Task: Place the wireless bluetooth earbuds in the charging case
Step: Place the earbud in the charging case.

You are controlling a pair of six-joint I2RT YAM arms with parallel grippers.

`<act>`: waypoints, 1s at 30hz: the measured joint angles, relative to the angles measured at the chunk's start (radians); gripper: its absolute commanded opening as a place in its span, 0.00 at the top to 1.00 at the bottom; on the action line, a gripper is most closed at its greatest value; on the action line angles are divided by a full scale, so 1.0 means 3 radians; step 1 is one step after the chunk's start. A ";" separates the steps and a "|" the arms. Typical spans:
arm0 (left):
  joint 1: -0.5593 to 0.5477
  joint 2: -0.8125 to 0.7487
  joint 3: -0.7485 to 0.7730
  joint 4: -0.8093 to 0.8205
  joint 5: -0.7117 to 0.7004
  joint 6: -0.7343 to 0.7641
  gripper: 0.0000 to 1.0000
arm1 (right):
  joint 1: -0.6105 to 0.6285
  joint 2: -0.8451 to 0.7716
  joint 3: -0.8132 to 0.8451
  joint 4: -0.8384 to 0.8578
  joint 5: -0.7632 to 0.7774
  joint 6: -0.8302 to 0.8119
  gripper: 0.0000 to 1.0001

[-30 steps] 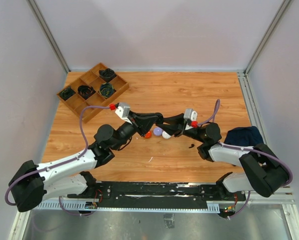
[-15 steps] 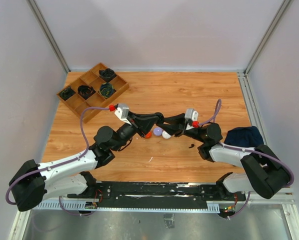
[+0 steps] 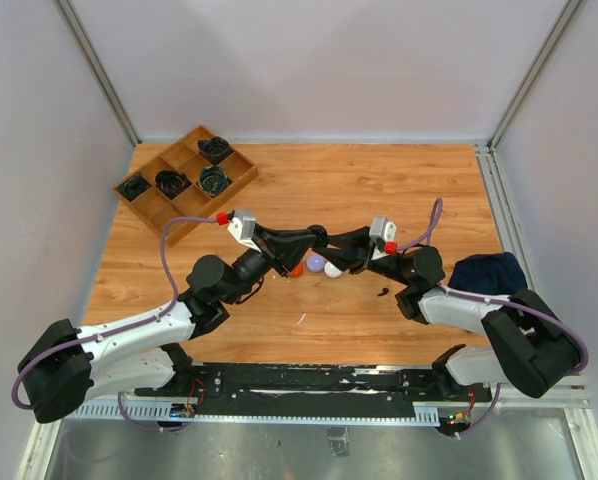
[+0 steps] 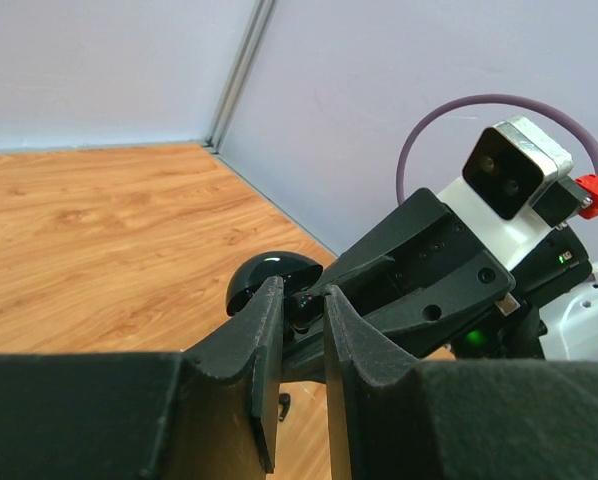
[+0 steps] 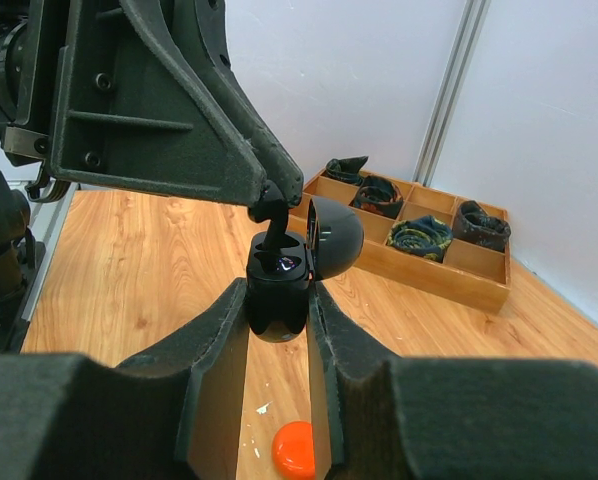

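Seen from above, the two arms reach in from either side and meet over the middle of the table (image 3: pixel 399 190). Their forearms are low and their wrists are angled toward each other, so the left pincer (image 3: pixel 317 238) and the right pincer (image 3: pixel 329 246) come tip to tip. What they hold is too small to make out here. On the wood just below them lie an orange case (image 3: pixel 296 268), a purple case (image 3: pixel 317 262) and a white case (image 3: pixel 333 270), close together. A wooden tray (image 3: pixel 184 180) stands at the far left corner, and a dark cloth (image 3: pixel 487 272) lies at the table's right edge. Compared with a second ago, the left wrist sits a touch further left and nearer. The tips meet at the same spot, and the right arm has not shifted.

In the left wrist view, the left pincer is drawn narrow and pinches a black earbud (image 4: pixel 301 302) at its tips; only a dark sliver of it shows. Just behind the earbud is the glossy dome of the charging case (image 4: pixel 269 278). The right arm's wrist comes in from the right, pointing at the left tips.

In the right wrist view, the right pincer clamps the round black charging case (image 5: pixel 279 305) by its sides, with the opening turned up and the lid hinged back to the right. The left pincer comes down from the upper left. The earbud (image 5: pixel 274 228) hangs from it with its long axis close to vertical. Its upper end is pinched between the tips, and its lower end dips into the open top of the case.
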 measured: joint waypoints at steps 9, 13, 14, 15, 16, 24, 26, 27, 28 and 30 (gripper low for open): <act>-0.0003 -0.0024 -0.0061 0.0019 -0.0014 0.0006 0.71 | 0.0000 0.0000 0.0000 -0.0014 0.0000 0.0000 0.85; -0.0020 -0.0024 -0.0062 -0.0027 -0.0032 0.0014 0.66 | 0.0000 0.0000 0.0000 -0.0011 -0.0009 0.0000 0.85; -0.0023 -0.0024 -0.0062 -0.0051 -0.0032 0.0013 0.65 | 0.0000 0.0000 0.0000 -0.0010 -0.0013 0.0000 0.85; -0.0025 -0.0024 -0.0062 -0.0080 -0.0033 0.0013 0.64 | 0.0000 0.0000 0.0000 -0.0010 -0.0015 0.0000 0.85; -0.0027 -0.0024 -0.0062 -0.0092 -0.0037 0.0013 0.63 | 0.0000 0.0000 0.0000 -0.0013 -0.0020 0.0000 0.85; -0.0028 -0.0066 -0.0062 -0.0169 -0.0122 0.0011 0.52 | 0.0000 0.0001 0.0000 -0.0014 -0.0048 0.0000 0.84; -0.0028 -0.0089 -0.0062 -0.0202 -0.0132 0.0001 0.49 | 0.0000 0.0001 0.0000 -0.0013 -0.0056 0.0000 0.84; -0.0029 -0.0102 -0.0062 -0.0215 -0.0135 0.0001 0.46 | 0.0000 0.0001 0.0000 -0.0013 -0.0056 0.0000 0.84; -0.0029 -0.0120 -0.0061 -0.0239 -0.0144 -0.0004 0.44 | 0.0000 0.0001 0.0000 -0.0011 -0.0056 -0.0001 0.84; -0.0029 -0.0167 -0.0061 -0.0323 -0.0179 -0.0011 0.40 | 0.0000 0.0001 0.0000 0.0003 -0.0058 -0.0001 0.84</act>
